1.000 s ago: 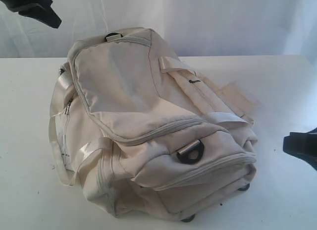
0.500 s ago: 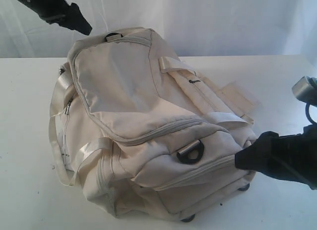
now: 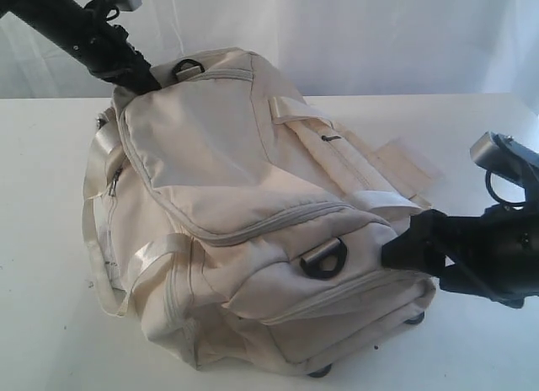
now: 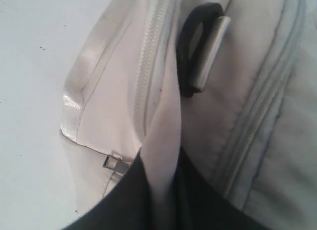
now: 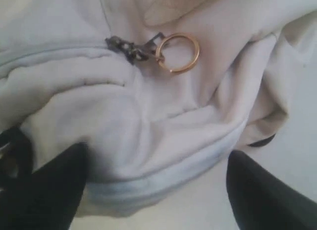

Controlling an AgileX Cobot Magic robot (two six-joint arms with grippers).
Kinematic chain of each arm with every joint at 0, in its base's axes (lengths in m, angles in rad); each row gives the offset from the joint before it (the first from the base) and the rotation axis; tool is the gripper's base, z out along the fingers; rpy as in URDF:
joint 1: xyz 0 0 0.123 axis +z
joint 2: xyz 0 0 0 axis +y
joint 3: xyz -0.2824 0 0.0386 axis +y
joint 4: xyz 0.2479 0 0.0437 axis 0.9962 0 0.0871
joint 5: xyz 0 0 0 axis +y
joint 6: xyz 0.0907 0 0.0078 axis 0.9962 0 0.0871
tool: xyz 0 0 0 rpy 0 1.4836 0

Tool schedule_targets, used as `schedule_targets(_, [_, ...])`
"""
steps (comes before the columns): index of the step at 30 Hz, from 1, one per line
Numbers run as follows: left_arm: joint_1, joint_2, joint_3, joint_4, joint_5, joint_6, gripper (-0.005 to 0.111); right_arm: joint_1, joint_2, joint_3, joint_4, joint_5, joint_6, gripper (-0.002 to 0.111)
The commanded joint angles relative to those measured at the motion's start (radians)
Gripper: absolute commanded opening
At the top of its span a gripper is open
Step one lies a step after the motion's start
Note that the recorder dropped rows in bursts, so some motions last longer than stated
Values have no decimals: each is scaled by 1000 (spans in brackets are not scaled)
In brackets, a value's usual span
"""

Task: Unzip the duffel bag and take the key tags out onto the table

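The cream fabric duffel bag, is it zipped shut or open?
Shut. The cream fabric duffel bag shows its curved grey top zipper closed along its visible length, with no lining or contents showing.

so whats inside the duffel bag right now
The inside cannot be seen. On the duffel bag the top zipper looks closed where visible, and cream fabric covers everything. A zipper pull with a gold ring lies outside. No key tags show in any view.

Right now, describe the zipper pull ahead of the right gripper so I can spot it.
Start at the cream duffel bag. On the crumpled end facing the right gripper, a dark metal zipper pull sits on a seam. Only it carries a thin gold ring.
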Motion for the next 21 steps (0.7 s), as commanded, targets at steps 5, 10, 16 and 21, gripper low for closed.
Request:
schedule_targets(5, [8,-16,-5,18,92,-84,0,2,138,-1,300,-101,-240,73])
schedule_targets(10, [19,-56,-5,107,92,-155,0,2,208,-1,405,-104,-313,44])
schedule_targets(16, [34,-119,2,138,92,-181,0,2,219,-10,407,-199,-322,0])
schedule_targets(21, [38,-199,138,196,92,-181,0,2,219,-72,386,-266,-339,0])
